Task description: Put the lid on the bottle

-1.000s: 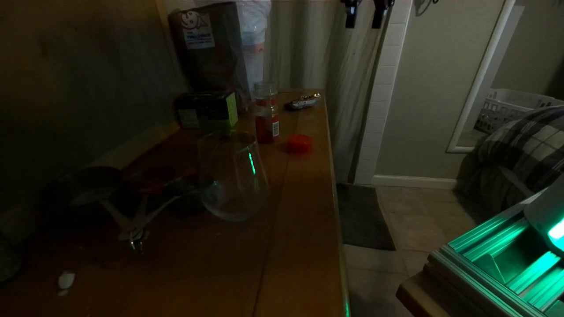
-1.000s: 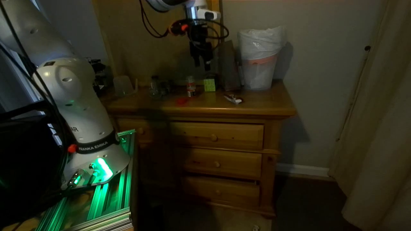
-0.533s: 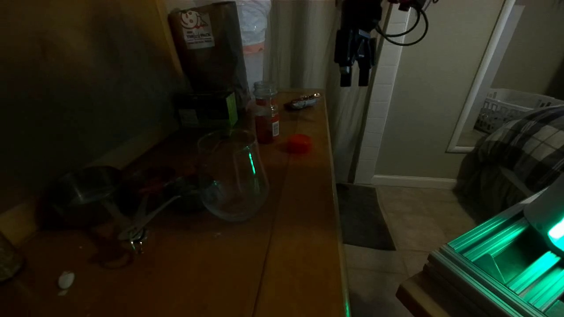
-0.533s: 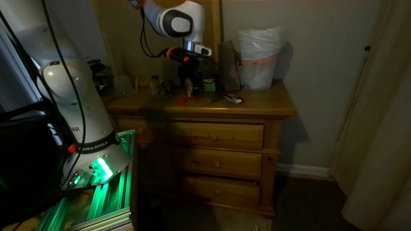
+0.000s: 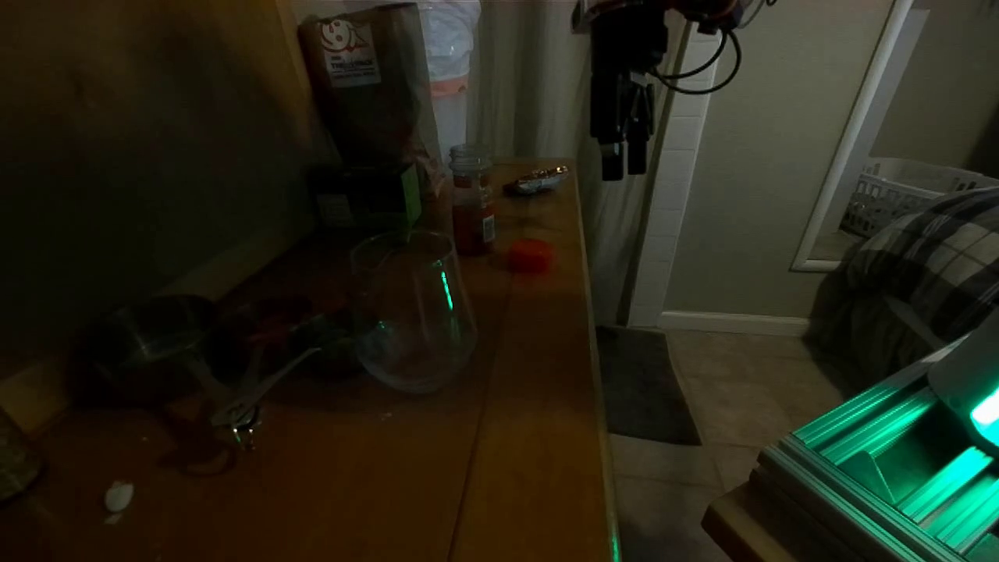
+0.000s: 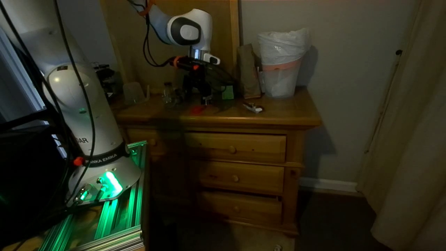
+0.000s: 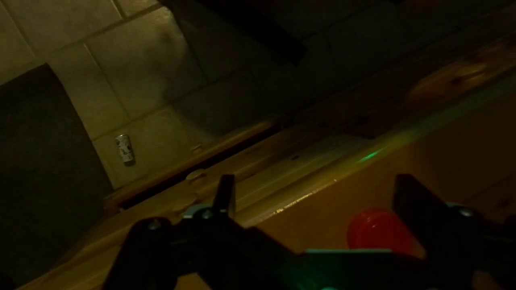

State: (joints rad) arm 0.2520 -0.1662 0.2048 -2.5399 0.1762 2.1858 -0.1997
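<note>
Red lid (image 5: 531, 255) is lying on the dresser top (image 5: 546, 375), off the bottle (image 5: 473, 226), near the 3 o'clock edge in an exterior view. The bottle is standing upright at the lid's 10 o'clock, close but apart, neck bare. The gripper (image 5: 625, 169) is hovering at the lid's 1 to 2 o'clock, released: in the wrist view its fingers (image 7: 225, 197) are standing wide apart, the lid showing at 4 to 5 o'clock from mid-gap, partly covered by the gripper. Exterior clock again: clear glass vessel (image 5: 414, 328) is standing at the lid's 8 o'clock; dark handled cups (image 5: 160, 336) are sitting past it, 8 to 9; shiny wrapper-like item (image 5: 538, 181) is lying at 12; green-ended box (image 5: 367, 197) is sitting near 10, past the bottle; brown bag (image 5: 382, 109) is standing behind the box, 10 to 11; lined bin (image 5: 449, 117) is standing at 11. Wrist view: patterned cylinder (image 7: 124, 148) is lying on floor tiles (image 7: 149, 60) at 9 o'clock, near the dark mat (image 7: 44, 169).
</note>
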